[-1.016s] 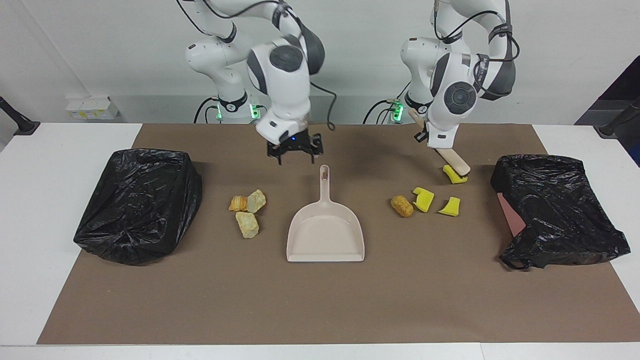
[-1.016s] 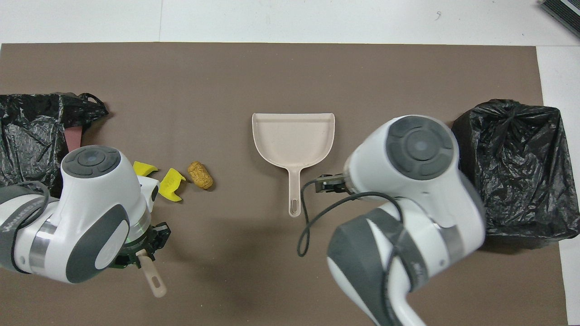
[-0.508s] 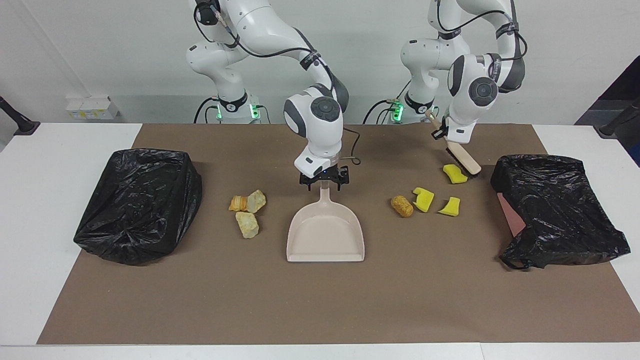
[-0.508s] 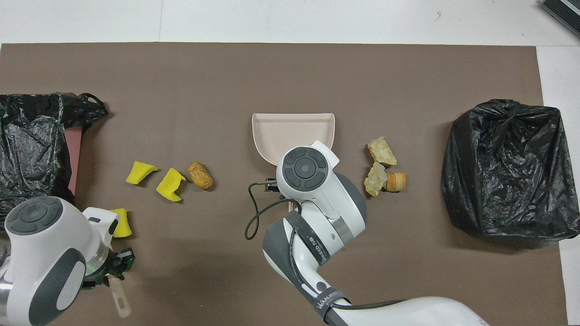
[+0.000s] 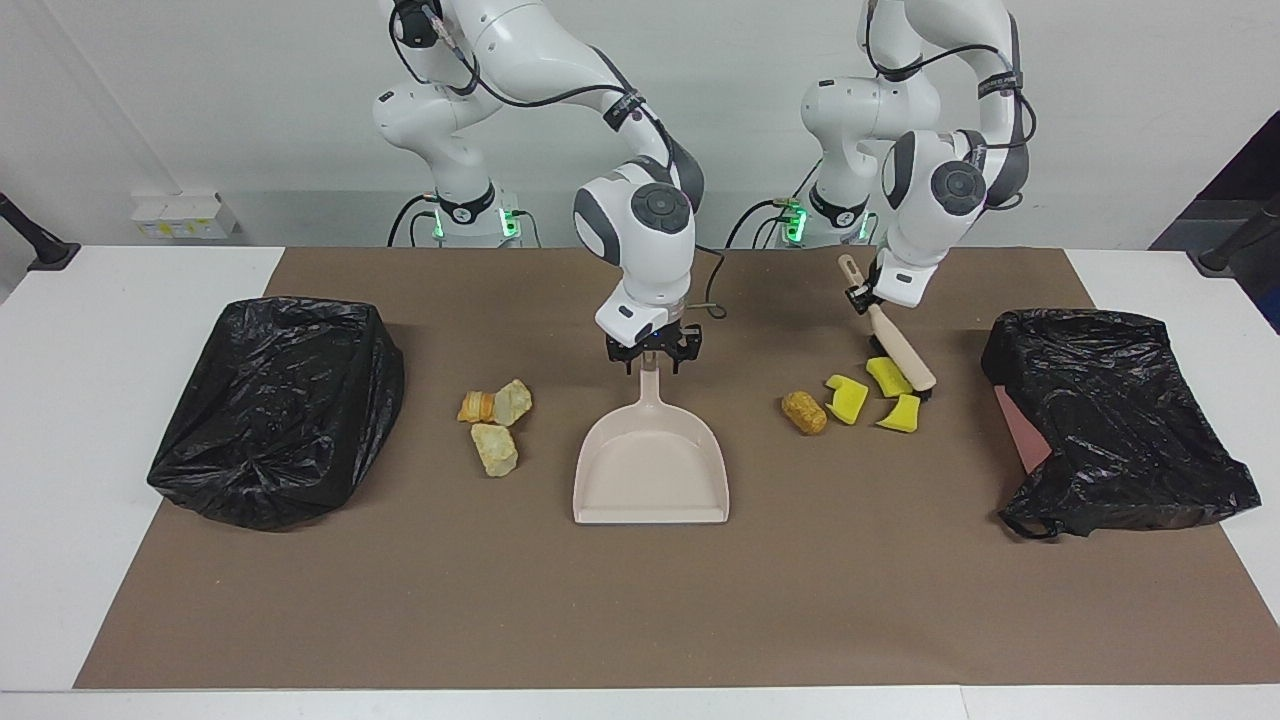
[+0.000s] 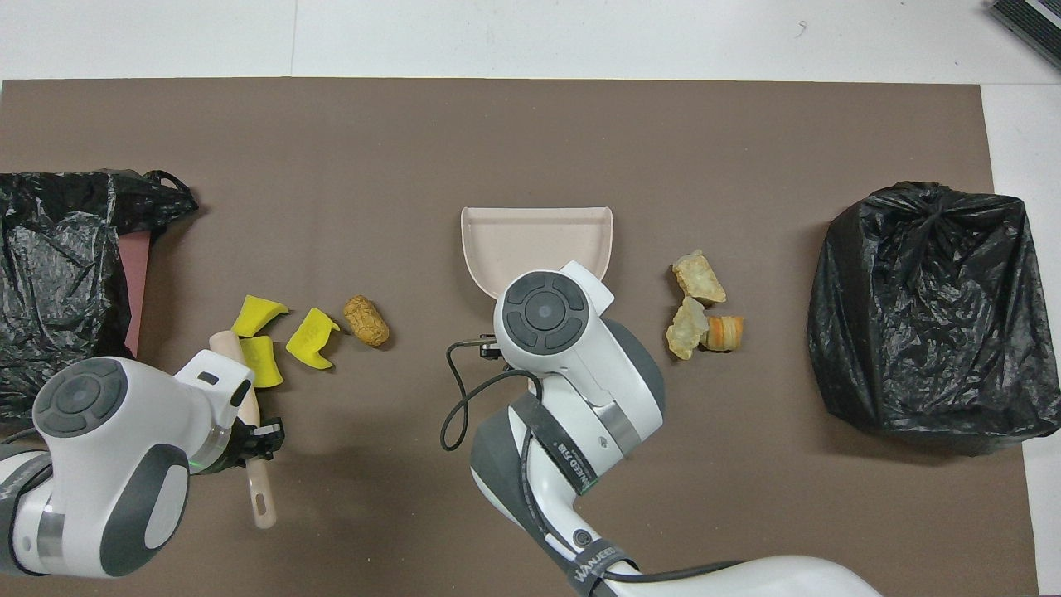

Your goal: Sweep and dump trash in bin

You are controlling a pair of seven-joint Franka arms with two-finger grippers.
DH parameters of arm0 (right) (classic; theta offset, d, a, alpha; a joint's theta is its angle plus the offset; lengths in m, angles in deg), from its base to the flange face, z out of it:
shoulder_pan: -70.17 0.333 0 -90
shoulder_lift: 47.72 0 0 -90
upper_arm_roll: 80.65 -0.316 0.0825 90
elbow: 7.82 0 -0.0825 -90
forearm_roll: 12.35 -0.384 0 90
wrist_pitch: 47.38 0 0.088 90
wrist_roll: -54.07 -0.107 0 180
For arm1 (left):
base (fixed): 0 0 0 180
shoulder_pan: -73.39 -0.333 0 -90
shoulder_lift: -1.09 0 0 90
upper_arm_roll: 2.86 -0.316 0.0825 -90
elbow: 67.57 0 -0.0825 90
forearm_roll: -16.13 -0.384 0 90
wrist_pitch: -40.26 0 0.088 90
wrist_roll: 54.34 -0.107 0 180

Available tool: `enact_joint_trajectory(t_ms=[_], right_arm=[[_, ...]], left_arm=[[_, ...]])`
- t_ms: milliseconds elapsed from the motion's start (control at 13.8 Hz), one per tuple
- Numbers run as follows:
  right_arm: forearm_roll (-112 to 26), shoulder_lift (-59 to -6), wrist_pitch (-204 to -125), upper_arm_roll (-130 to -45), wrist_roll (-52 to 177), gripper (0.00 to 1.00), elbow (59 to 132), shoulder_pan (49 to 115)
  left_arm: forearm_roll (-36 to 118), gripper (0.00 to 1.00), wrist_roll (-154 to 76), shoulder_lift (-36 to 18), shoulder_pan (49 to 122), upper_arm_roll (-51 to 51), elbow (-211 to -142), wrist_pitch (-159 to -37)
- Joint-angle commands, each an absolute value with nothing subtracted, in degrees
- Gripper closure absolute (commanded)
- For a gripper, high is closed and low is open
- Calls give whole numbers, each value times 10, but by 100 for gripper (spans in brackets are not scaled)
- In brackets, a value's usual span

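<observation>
While the left jaws pinch the handle of the brush (image 5: 900, 345), tilted, its head is down on the mat just beside the yellow sponge chunk nearest the robots (image 5: 888, 375); they look to be touching. Handle end sticks out toward the robots in the overhead view (image 6: 257, 489).

Right jaws: low over the top of the dustpan handle, one finger on each side of it. Can't tell if they're pinching it or just straddling it.

Dustpan (image 5: 650, 470) lies flat mid-mat, handle toward the robots, open lip away from them, nothing in the pan.

Trash, all loose on the brown mat (image 5: 640, 600):
- Left arm's end: two more sponge chunks (image 5: 847, 398) (image 5: 902, 413) close to the first one, and a brown cork-like roll (image 5: 804, 412) between them and the dustpan, apart from the pan.
- Right arm's end: two pale bread-like lumps (image 5: 512, 400) (image 5: 495, 450) and an orange lump (image 5: 474, 406), bunched together beside the pan and not touching it.

A black bag (image 5: 280, 400) sits at the right arm's end of the mat and another black bag (image 5: 1110, 420) at the left arm's end, both well apart from the scraps. The mat covers most of the white surface (image 5: 60, 400).
</observation>
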State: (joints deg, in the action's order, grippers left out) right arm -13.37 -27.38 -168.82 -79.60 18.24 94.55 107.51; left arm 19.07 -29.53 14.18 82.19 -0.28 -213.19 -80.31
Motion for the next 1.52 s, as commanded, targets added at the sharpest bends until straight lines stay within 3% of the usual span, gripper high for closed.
enact_joint_trajectory(t_ms=[0, 290, 435, 725, 1088, 1451], right_arm=[[-143, -279, -1687, -794, 179, 100, 950, 1074], [-133, -285, -1664, -794, 225, 100, 935, 1059], [-144, -328, -1640, -793, 278, 100, 936, 1020], [-142, -380, -1551, -792, 588, 100, 942, 977], [-112, -370, -1569, -792, 917, 100, 948, 976], [-65, -344, -1598, -794, 977, 100, 950, 1008]], left_arm=[[215, 100, -327, 88, 849, -5, -2080, -819], [215, 100, -329, 71, 863, -7, -2027, -765], [215, 100, -341, 74, 853, -9, -1989, -706], [214, 100, -401, 71, 793, -10, -1912, -643], [211, 100, -473, 69, 748, -10, -1915, -658], [211, 100, -515, 44, 743, -10, -1946, -717]])
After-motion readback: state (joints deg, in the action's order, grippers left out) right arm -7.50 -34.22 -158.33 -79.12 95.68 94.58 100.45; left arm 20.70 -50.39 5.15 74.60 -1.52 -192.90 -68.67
